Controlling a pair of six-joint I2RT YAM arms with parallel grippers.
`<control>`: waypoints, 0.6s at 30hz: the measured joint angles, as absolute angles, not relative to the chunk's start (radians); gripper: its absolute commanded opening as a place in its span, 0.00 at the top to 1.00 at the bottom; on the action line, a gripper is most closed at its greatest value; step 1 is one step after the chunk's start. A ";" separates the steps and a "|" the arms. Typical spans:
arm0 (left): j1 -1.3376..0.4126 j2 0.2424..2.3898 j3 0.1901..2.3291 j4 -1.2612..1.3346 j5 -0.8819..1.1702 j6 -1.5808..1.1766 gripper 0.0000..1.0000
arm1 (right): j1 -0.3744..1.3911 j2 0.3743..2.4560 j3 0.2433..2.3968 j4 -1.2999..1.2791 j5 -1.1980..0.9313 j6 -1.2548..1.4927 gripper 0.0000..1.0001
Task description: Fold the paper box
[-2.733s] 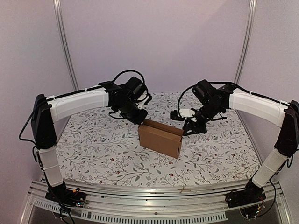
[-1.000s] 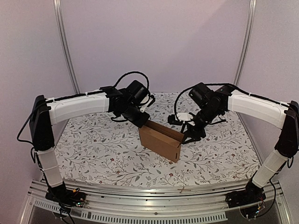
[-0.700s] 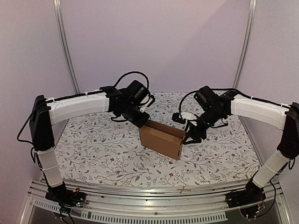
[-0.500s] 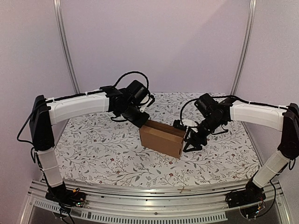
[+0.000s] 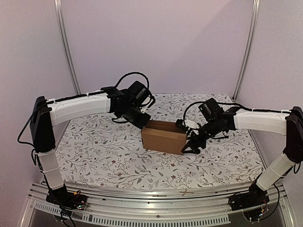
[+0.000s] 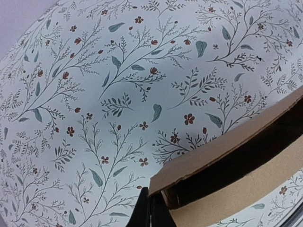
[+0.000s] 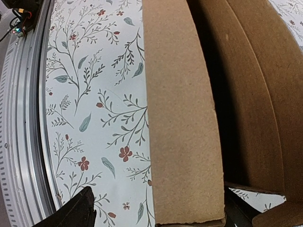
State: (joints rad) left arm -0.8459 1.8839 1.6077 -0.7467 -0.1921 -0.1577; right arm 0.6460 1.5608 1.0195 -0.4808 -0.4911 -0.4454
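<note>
Jaws of the left gripper (image 6: 150, 208) are pressed together on the corner of the top flap of the paper box (image 5: 163, 140). Jaws of the right gripper (image 5: 191, 144) stand wide apart, astride the front wall at the box's right end. Compared with one second earlier, the right gripper is lower and spread wider, the box sits squarer to the overhead camera, and the left gripper is nearly unmoved. The box stands on edge at mid-tabletop (image 5: 94, 151). The right wrist view cuts off both fingertips (image 7: 75, 212) at its bottom edge, and the box interior is dark. Count: one box, two grippers
</note>
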 measured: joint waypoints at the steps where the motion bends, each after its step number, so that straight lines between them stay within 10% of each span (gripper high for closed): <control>1: -0.846 1.884 1.608 -0.747 -0.191 -0.158 1.00 | 0.646 1.561 1.019 -0.480 -0.484 -0.447 0.16; 14: -0.986 1.705 1.304 -0.516 -0.350 -0.222 1.00 | 0.632 1.437 1.025 -0.719 -0.362 -0.574 0.15; 18: -1.164 1.624 1.148 -0.412 -0.440 -0.284 0.84 | 0.599 1.309 1.008 -0.850 -0.331 -0.651 0.14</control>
State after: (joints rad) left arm -1.1645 1.6241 1.1477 -0.4122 -0.4404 -0.2836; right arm 0.5987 1.3094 1.0084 -0.8505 -0.3309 -0.6514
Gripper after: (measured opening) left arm 0.040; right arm 0.853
